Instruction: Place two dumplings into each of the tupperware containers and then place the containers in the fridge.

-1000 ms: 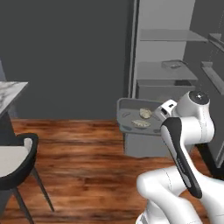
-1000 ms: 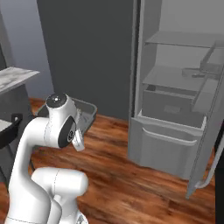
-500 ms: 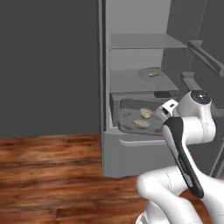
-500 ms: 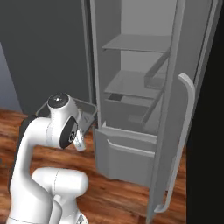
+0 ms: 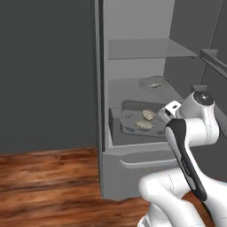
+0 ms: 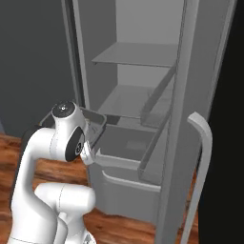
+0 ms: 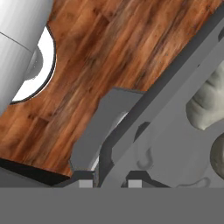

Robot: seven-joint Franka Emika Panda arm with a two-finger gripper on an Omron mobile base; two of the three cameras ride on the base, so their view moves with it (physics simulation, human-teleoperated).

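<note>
Wood floor [image 5: 44, 170] is running up to the open fridge [image 5: 133, 57]. Left base: gripper [image 5: 165, 113] is pinching the tub [image 5: 128, 116] holding two dumplings [image 5: 148, 114]; another tub [image 5: 150, 83] is sitting on the shelf behind. Right base: tub [image 6: 93, 119] is hanging before the shelves. Hand: rim [image 7: 131, 127] is clamped, dumpling [image 7: 208, 103] inside.

Fridge [image 5: 133, 66]: matt grey shell, smooth pale grey inner shelves, plastic-looking, no gloss.
Tupperware container [image 5: 128, 119] at fridge opening: matt grey plastic, smooth, lipped rim [image 7: 131, 127] same finish.
Dumplings [image 5: 148, 114] in container: pale beige, soft wrinkled surface, matt.
Second container [image 5: 153, 83] on shelf inside fridge: same grey plastic look.
Floor [image 5: 44, 170] before fridge: brown wood planks, streaked grain, slight sheen.
Wall [image 5: 44, 71] left of fridge: flat dark grey, matt.
Fridge door handle [image 6: 202, 157]: smooth pale grey, faint gloss.
</note>
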